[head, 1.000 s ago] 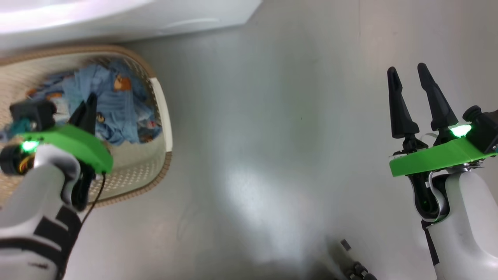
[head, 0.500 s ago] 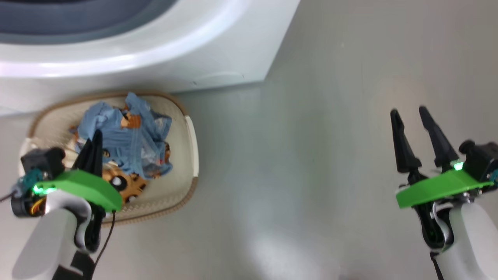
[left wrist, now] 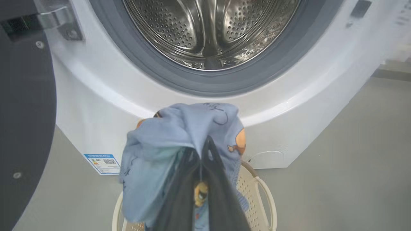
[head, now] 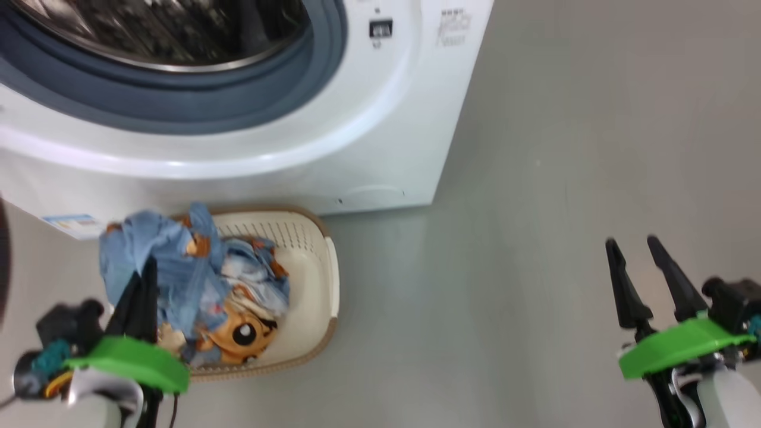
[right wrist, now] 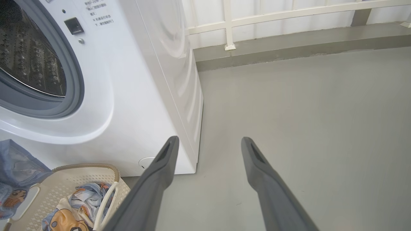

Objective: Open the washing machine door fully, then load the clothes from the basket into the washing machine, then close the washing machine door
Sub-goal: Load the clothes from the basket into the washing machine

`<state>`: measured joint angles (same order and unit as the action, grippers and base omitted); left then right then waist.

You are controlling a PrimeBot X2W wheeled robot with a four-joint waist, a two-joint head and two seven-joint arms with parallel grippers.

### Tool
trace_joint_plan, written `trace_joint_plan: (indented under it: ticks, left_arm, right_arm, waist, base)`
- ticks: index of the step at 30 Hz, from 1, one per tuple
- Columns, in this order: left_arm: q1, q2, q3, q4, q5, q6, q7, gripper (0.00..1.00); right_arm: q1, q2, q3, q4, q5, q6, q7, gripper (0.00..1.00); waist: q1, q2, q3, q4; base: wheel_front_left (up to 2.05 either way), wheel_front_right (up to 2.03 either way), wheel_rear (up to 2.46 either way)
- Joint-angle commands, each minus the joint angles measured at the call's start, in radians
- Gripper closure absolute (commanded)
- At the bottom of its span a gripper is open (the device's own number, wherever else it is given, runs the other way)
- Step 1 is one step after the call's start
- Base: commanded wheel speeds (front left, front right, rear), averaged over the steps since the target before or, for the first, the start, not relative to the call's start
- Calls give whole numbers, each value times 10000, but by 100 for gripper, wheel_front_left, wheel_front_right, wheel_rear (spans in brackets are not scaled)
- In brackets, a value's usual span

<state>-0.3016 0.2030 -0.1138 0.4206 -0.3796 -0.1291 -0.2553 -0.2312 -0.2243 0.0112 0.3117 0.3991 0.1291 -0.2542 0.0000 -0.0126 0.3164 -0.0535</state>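
Observation:
My left gripper [left wrist: 202, 148] is shut on a blue piece of the clothes [left wrist: 179, 134], which hangs lifted above the basket [left wrist: 264, 192]. In the head view that gripper [head: 141, 285] sits at the lower left with the blue cloth [head: 157, 255] draped round its fingers. More clothes [head: 250, 321] with an orange dog print lie in the cream basket [head: 312, 279]. The washing machine [head: 380, 131] stands just behind, its steel drum [left wrist: 208, 29] exposed. The black washing machine door [left wrist: 25, 112] is swung out to the left. My right gripper [head: 637, 264] hangs open over bare floor, holding nothing.
Grey floor [right wrist: 305, 106] stretches to the right of the machine. A white railing [right wrist: 228, 25] and a low kerb run along the far side. A blue label [left wrist: 104, 162] is stuck low on the machine's front.
The head camera has tilted up, bringing the drum opening into view. My left gripper has risen with the blue cloth, which now hangs above the basket rim. The right gripper stays open.

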Motion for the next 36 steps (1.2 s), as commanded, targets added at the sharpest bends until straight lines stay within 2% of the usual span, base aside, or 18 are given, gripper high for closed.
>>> trace_joint_plan:
  ticks: [1,8,19,28,36]
  left_arm:
    - [301,225,508,-462,150,-15,-65,100]
    - [1957,31,1086,-1954,415,-15,-65,100]
    - [3487,-554,1851,-3539,601,-15,-65,100]
    - [3266,-706,1920,-3772,529,-15,-65,100]
    - [1809,-658,1773,-3619,225,-15,-65,100]
  right_arm:
    - [380,-171,103,-171,20,16,-76,0]
    - [1263,-224,-193,-171,85,16,-76,0]
    - [1617,-179,-412,-292,68,16,-76,0]
    - [1484,-149,-440,-404,51,16,-76,0]
    - [1052,4,-325,-540,-9,16,-76,0]
  waist:
    - [0,0,-868,340]
    - [0,0,-1640,438]
    - [0,0,-1771,429]
    - [0,0,-1450,358]
    - [0,0,-750,114]
  base:
    - [0,0,0]
    - [0,0,0]
    - [0,0,0]
    - [0,0,0]
    - [0,0,0]
